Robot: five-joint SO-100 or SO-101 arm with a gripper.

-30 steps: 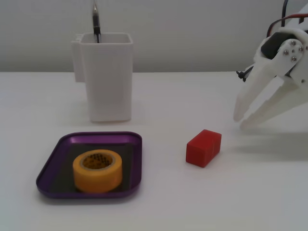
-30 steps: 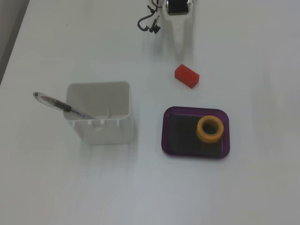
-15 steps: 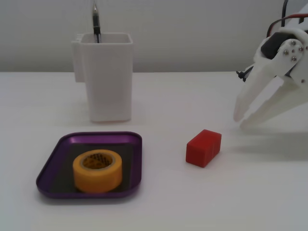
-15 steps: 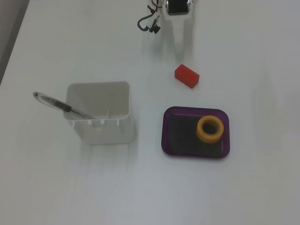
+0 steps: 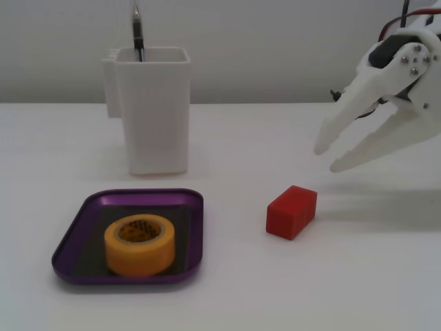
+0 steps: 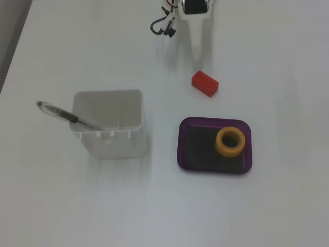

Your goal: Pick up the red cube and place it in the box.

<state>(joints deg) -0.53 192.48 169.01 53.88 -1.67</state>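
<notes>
Above table, gripper fingers slightly open, near red cube, not touching.

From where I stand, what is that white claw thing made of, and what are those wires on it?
The tool looks like matte white plastic: two long, tapering fingers on a rounded white housing dotted with small metal screws. A dark block, perhaps a motor, sits inside it. Red and black cables run from the top, and in the other fixed view a black cable curls beside it.
</notes>
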